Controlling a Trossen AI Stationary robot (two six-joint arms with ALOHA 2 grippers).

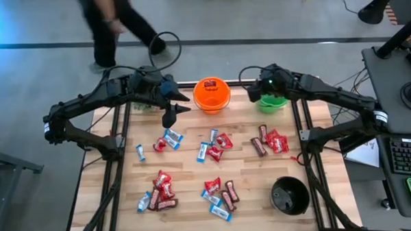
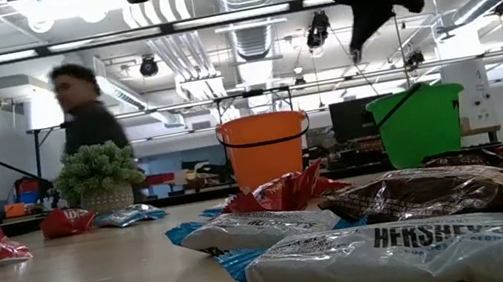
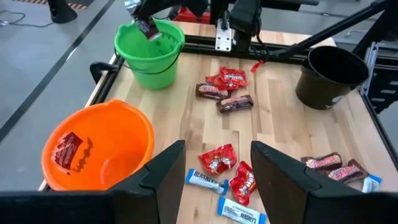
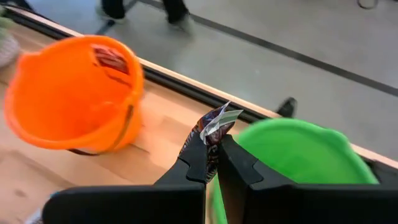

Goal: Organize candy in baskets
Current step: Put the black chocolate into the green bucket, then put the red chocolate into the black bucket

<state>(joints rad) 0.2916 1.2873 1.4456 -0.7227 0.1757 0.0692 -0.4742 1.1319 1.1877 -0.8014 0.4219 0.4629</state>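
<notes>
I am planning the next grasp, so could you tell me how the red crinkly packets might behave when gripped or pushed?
The red packets look creased and puffy, so they would probably crumple rather than stay stiff. Each lies flat on the table, so rolling seems unlikely. Their glossy wrappers may slide when pushed, perhaps nudging the blue-and-white bars beside them.

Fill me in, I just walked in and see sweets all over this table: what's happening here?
A two-armed robot is sorting candy into baskets. The right gripper is shut on a dark brown bar and holds it above the green basket. The left gripper hangs open next to the orange basket, which already has a red packet inside. The black basket stands at the near right, and most sweets lie scattered on the table. A person walks past behind.
</notes>
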